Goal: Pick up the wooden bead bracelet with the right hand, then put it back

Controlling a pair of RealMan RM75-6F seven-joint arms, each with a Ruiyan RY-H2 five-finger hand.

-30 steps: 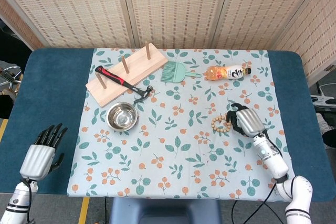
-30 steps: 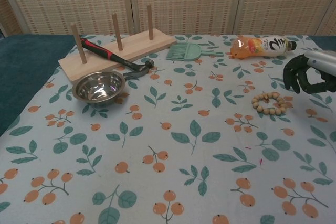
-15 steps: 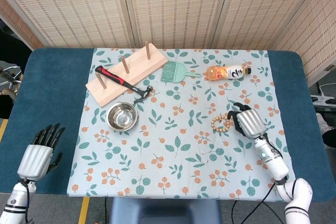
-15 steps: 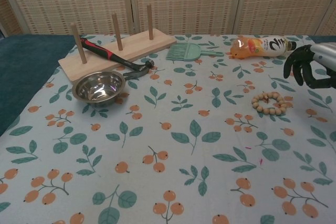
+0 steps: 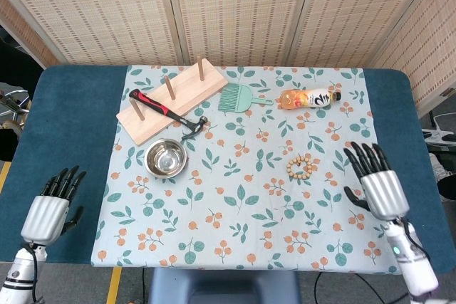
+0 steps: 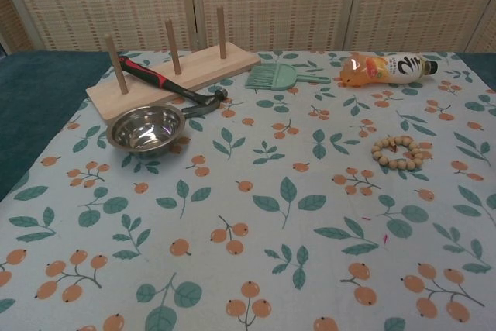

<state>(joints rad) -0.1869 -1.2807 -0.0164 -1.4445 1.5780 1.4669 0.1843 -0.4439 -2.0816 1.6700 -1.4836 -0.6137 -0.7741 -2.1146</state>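
Note:
The wooden bead bracelet (image 5: pixel 300 167) (image 6: pixel 399 152) lies flat on the leaf-patterned cloth, right of centre, with nothing touching it. My right hand (image 5: pixel 375 181) hovers to the bracelet's right near the cloth's edge, open, fingers spread and pointing away from me, holding nothing. Over the blue table surface at the near left, my left hand (image 5: pixel 50 208) is open and empty. Neither hand shows in the chest view.
A steel bowl (image 5: pixel 165 158), a red-handled hammer (image 5: pixel 165 110) and a wooden peg board (image 5: pixel 173 99) occupy the left half. A green brush (image 5: pixel 238 97) and an orange drink bottle (image 5: pixel 308 97) lie at the back. The table's right edge (image 5: pixel 427 176) is beside my right hand.
My right hand has drawn back from the bracelet toward the near right and opened its fingers, leaving the chest view. The bracelet stays where it lay. The left hand barely moved.

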